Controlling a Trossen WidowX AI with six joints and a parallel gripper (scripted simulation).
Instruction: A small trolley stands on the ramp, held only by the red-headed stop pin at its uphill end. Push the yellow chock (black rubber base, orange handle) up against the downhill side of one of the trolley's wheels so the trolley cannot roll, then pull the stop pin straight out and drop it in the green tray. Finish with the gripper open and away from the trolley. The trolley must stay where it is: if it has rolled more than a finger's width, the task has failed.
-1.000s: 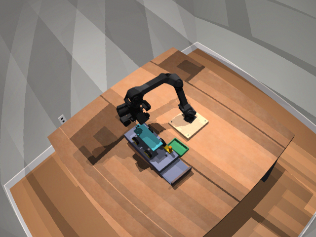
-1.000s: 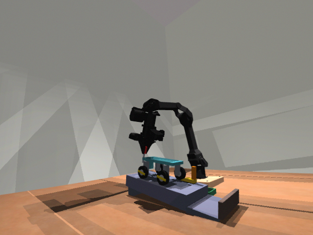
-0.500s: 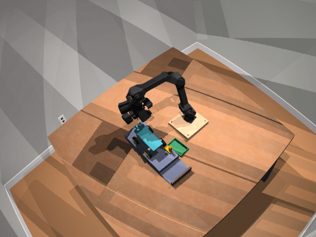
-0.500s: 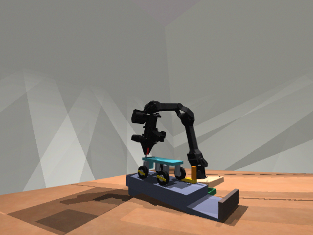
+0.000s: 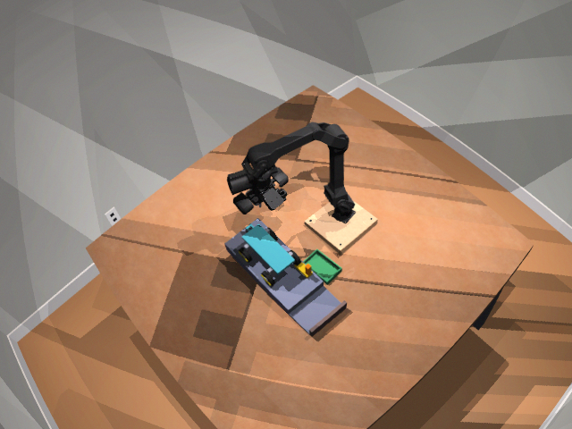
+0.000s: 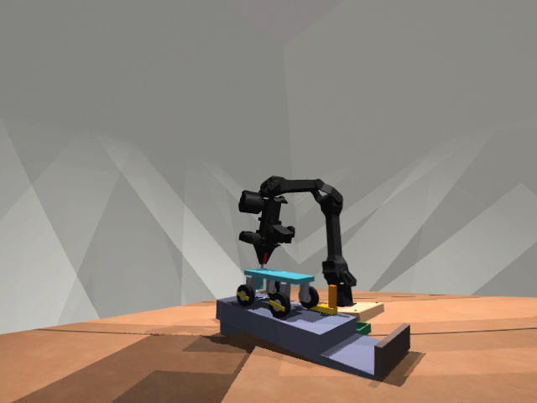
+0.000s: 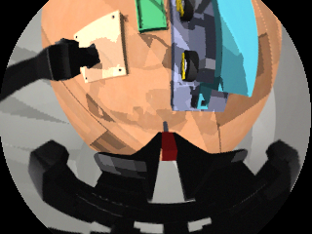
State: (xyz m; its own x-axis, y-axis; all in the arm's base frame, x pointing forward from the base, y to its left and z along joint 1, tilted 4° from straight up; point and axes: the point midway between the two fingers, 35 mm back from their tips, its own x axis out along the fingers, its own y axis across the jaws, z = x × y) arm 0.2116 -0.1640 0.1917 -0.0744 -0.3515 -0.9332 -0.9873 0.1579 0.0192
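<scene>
My gripper [image 6: 263, 261] [image 7: 167, 135] is shut on the red-headed stop pin [image 6: 264, 258] [image 7: 169, 147], whose grey shaft points down. It holds the pin in the air, off to the side of the ramp's uphill end; the fingertips are hidden in the top view. The blue-topped trolley [image 5: 267, 248] [image 6: 279, 276] [image 7: 239, 44] stands on the ramp [image 5: 295, 293] [image 6: 329, 326] [image 7: 180, 101]. The yellow chock [image 5: 303, 269] [image 6: 323, 308] with its upright orange handle lies at the downhill side of the tray-side downhill wheel, seemingly touching it. The green tray [image 5: 322, 265] [image 6: 364, 327] [image 7: 152, 17] looks empty.
The tray lies beside the ramp, between it and the arm's pale base plate [image 5: 353, 235] [image 6: 362, 308] [image 7: 104, 49]. A brown end board [image 5: 328, 317] [image 6: 392, 350] stands across the ramp's low end. The trolley's deck stands between the gripper and the chock.
</scene>
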